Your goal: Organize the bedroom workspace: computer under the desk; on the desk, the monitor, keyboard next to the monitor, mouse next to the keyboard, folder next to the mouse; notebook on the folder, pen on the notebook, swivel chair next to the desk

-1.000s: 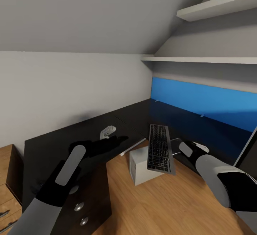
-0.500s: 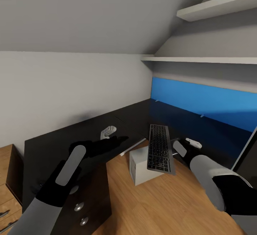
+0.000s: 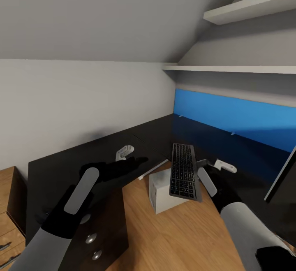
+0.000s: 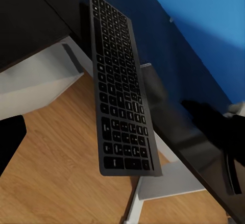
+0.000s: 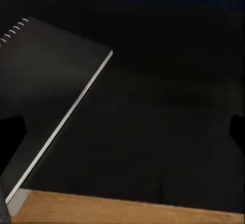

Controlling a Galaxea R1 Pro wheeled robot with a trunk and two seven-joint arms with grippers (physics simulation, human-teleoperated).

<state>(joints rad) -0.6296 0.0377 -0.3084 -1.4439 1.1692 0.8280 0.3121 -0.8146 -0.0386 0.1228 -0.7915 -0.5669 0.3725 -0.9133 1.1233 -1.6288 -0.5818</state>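
One keyboard (image 3: 183,172) hangs over the desk (image 3: 61,164) edge above one computer (image 3: 161,190) at 6 o'clock, while the right gripper (image 3: 210,167), fingers apart, has swung leftward toward it since earlier; left gripper (image 3: 125,156) closure unclear.

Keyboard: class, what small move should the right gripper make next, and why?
Probably ease the right gripper sideways to the keyboard and close on its edge: the keyboard overhangs the desk rim above the computer, and the gripper hangs open beside it.
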